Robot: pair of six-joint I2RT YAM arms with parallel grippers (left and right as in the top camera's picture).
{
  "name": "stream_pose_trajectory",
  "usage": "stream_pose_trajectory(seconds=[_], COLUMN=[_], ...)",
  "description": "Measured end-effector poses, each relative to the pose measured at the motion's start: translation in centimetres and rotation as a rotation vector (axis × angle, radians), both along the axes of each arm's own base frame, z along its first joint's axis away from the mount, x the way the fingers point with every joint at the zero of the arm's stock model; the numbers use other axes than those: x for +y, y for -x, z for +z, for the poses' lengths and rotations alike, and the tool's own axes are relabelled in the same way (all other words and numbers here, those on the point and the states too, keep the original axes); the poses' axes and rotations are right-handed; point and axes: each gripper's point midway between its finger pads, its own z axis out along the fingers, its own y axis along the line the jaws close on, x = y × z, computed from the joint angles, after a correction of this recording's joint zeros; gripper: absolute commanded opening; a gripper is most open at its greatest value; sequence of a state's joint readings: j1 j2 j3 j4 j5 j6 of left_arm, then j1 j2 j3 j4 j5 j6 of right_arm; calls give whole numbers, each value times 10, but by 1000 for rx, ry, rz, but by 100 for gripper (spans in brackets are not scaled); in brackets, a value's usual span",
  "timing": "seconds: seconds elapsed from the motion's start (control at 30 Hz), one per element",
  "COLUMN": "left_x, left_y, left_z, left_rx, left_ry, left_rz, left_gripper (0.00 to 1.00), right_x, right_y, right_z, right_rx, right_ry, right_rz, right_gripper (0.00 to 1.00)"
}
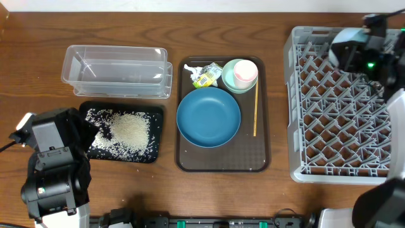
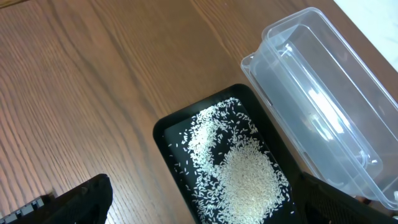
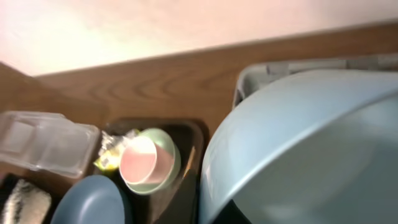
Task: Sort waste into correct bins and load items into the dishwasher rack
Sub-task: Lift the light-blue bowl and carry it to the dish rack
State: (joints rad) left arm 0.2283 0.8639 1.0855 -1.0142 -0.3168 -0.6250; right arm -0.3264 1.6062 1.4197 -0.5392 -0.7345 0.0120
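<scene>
Overhead: the brown serving tray (image 1: 218,161) holds the dark-blue dish (image 1: 208,118), with the pale green cup (image 1: 240,75) just behind it. The crumpled wrapper (image 1: 205,76) is beside the cup, and the wooden stick (image 1: 255,111) lies flat along the dish's right side. The dish looks rigid and glossy, likely slippery, so take it by the rim. The cup is light; pinch its wall. The stick is thin and flat on the tray, so expect a fiddly pinch mid-length. The wrapper is soft and you can grab it anywhere. The dishwasher rack (image 1: 342,126) is on the right, with no item seated among the pegs you can see. The right end effector (image 1: 349,52) hangs over its far part.

Left wrist: the left end effector (image 2: 208,208) is released, fingers wide apart, above the black tray (image 2: 163,140). The tray carries the rice (image 2: 245,177), a heap plus scatter. The grains are loose, nothing to pinch. The clear tub (image 2: 311,68) is just beside it, with nothing visible inside.

Right wrist: the small light-blue bowl (image 3: 298,143) fills the frame, by the rack's edge. The right end effector is clenched, seemingly on the bowl's rim; its fingers are hidden. The bowl is stiff and smooth and may pivot in so thin a grip.
</scene>
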Motion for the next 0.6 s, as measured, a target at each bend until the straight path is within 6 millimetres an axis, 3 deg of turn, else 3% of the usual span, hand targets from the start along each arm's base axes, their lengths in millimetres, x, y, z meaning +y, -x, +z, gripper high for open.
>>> stream_pose_trajectory(seconds=[0.2,0.43,0.6], left_x=[0,0,0], left_y=[0,0,0], left_z=[0,0,0], left_rx=[0,0,0], left_ry=[0,0,0], left_rz=[0,0,0], left_gripper=[94,94,94], right_x=[-4,-3,-15], right_y=[-26,-48,-51], right_z=[-1,-41,-62], right_rx=[-181,-177,-159], right_ry=[-154,-329,-404], right_rz=[197,297,313], right_gripper=[1,1,1])
